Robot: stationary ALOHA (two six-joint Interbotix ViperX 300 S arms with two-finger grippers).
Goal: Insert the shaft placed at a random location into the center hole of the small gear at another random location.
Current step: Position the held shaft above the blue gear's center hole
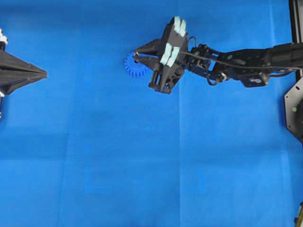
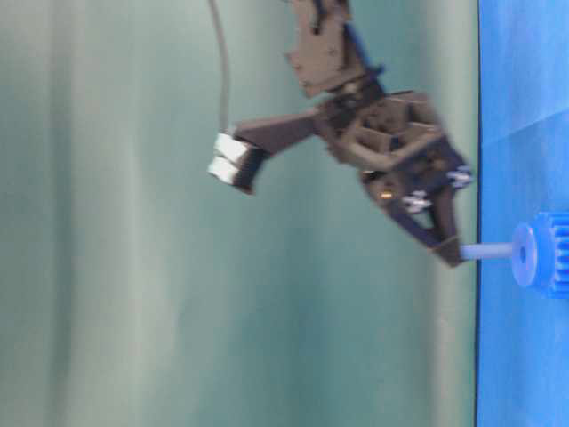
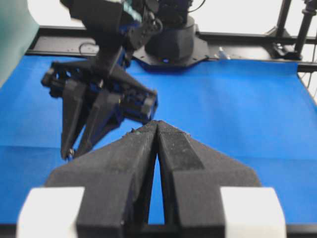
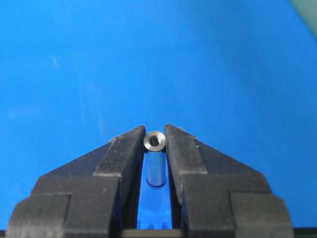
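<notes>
Overhead view: the right pincer [image 1: 136, 56] sits over the small gear [image 1: 134, 66] on the blue cloth [image 1: 142, 156]; the left pincer [image 1: 43, 73] rests well apart at the left edge.
Table-level view: the shaft [image 2: 487, 252] runs from the right pincer's tips to the gear's hub, at the center hole; the picture does not show whether it is in the hole.
Left wrist view: left pincer [image 3: 157, 124] closed on nothing, tips touching.
Right wrist view: right pincer [image 4: 155, 133] clamped on the shaft [image 4: 155, 166], seen end-on; gear teeth peek out below.
</notes>
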